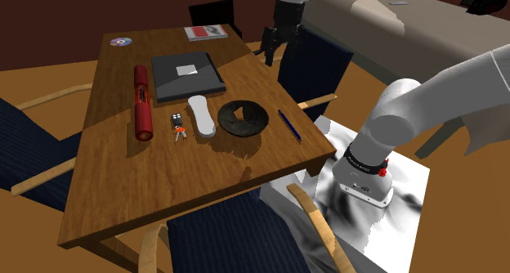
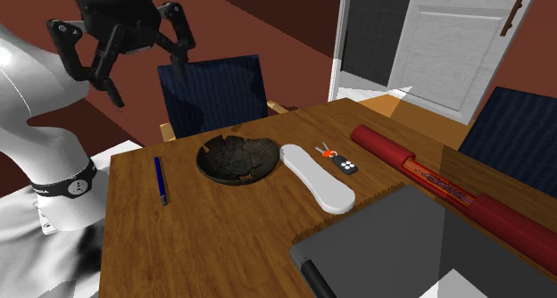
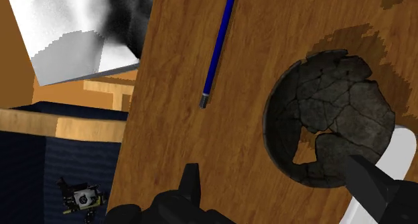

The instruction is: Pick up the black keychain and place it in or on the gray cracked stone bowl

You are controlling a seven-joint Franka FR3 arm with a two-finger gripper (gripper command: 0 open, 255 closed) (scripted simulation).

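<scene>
- Shoulder view: the black keychain [image 1: 177, 124] lies mid-frame on the table [image 1: 106, 190], between a red tube [image 1: 143, 102] and a white remote [image 1: 200, 116]. The cracked grey bowl [image 1: 243, 118] sits just right of the remote. The gripper [image 1: 272, 55] hangs at upper middle, well apart from the keychain, and its fingers are hard to read here.
- Second exterior view: the gripper [image 2: 150, 84], at upper left, is spread wide and empty. The keychain [image 2: 344, 162] lies right of centre, past the bowl [image 2: 237, 158] and the remote [image 2: 317, 176].
- Wrist view: the gripper [image 3: 281, 189] has its fingers apart, with the bowl [image 3: 328, 115] ahead of them and a blue pen [image 3: 218, 48] beside it.
</scene>
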